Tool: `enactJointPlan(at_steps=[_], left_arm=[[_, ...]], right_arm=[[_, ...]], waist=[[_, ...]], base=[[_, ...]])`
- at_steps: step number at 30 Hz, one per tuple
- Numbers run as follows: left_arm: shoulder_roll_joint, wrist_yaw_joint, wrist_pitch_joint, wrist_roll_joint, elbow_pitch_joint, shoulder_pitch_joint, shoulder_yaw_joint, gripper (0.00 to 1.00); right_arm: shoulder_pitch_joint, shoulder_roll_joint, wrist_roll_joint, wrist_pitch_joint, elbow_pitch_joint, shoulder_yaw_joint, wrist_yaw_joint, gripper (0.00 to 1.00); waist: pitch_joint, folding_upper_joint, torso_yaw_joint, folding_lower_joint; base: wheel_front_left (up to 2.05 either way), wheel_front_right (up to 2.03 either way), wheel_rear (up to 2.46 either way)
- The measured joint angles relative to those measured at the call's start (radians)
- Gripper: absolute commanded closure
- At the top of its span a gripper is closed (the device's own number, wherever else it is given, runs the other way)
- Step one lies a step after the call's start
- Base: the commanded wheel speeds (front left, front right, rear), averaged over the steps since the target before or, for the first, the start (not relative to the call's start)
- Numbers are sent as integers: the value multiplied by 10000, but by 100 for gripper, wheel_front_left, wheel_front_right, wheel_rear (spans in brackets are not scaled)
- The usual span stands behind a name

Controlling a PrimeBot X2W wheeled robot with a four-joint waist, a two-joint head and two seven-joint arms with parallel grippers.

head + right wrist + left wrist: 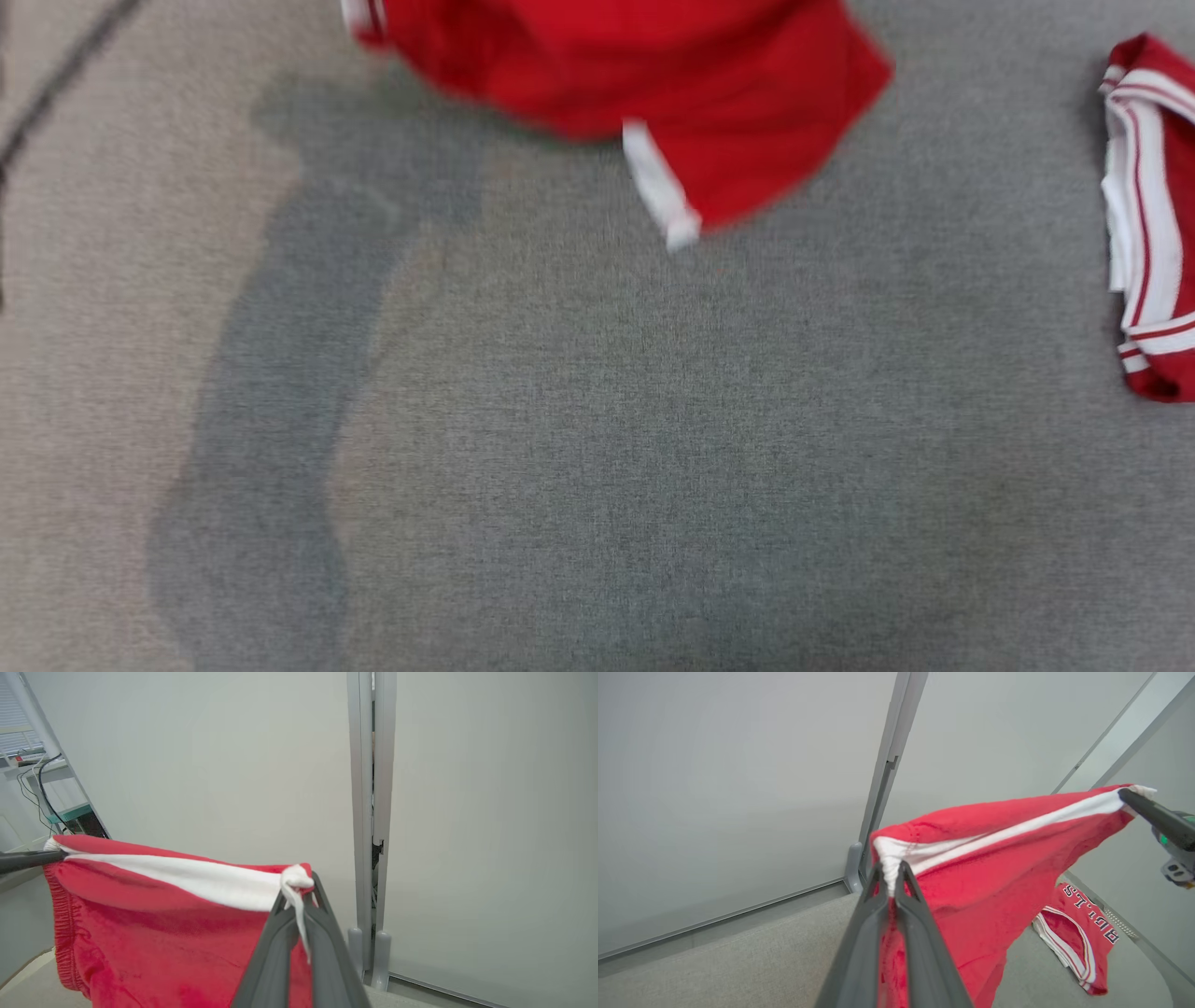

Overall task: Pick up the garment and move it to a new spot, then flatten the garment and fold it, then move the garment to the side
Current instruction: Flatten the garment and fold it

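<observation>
1. The left gripper has its fingers clamped on one end of the garment's white band.
2. The right gripper is pinched tight on the band's other end, and a white cord hangs down between its fingers.
3. The red garment hangs stretched between the two grippers, above the table toward its far edge. It is blurred in the head view, so I cannot tell whether its hem touches the table.
4. A second garment, red with white stripes and lettering, lies folded near the table's right edge, well apart from the first.
</observation>
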State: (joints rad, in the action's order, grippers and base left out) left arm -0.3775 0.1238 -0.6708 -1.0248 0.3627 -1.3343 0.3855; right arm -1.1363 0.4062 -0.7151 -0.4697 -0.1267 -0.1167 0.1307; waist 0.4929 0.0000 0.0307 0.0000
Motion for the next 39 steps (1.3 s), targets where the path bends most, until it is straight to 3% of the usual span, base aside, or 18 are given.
enactJointPlan(at_steps=[8, 17, 21, 26, 30, 39], left_arm=[[504, 63, 1191, -19, 1733, -2272, 761, 100], [399, 63, 1747, -604, 2299, -2823, 2104, 100], [61, 63, 2017, -922, 2033, -2193, 3099, 100], [-435, 63, 3076, -1081, 2010, -944, 4000, 100], [-731, 63, 3511, -1582, 1799, 439, 4675, 100], [-2027, 63, 3630, -2991, 115, 3243, 5534, 100]], right_arm=[[-2695, 516, -61, 1419, -1319, -926, 2, 100], [-3343, 658, -339, 1887, -2180, -2245, 2, 100], [-2782, 892, -683, 2057, -2295, -2886, 0, 100], [-1539, 972, -1089, 2401, -2196, -3693, 0, 100], [-177, 934, -1521, 2591, -2075, -4288, 0, 100], [3166, 1277, -2374, 2474, -980, -5033, 0, 100]], waist=[[706, 0, -116, 0], [858, 0, -138, 1], [911, 0, -93, 0], [745, 0, -136, 0], [309, 0, -204, 1], [-1127, 0, -335, 0]], base=[[0, 0, 0], [0, 0, 0], [0, 0, 0], [0, 0, 0], [0, 0, 0], [0, 0, 0]])
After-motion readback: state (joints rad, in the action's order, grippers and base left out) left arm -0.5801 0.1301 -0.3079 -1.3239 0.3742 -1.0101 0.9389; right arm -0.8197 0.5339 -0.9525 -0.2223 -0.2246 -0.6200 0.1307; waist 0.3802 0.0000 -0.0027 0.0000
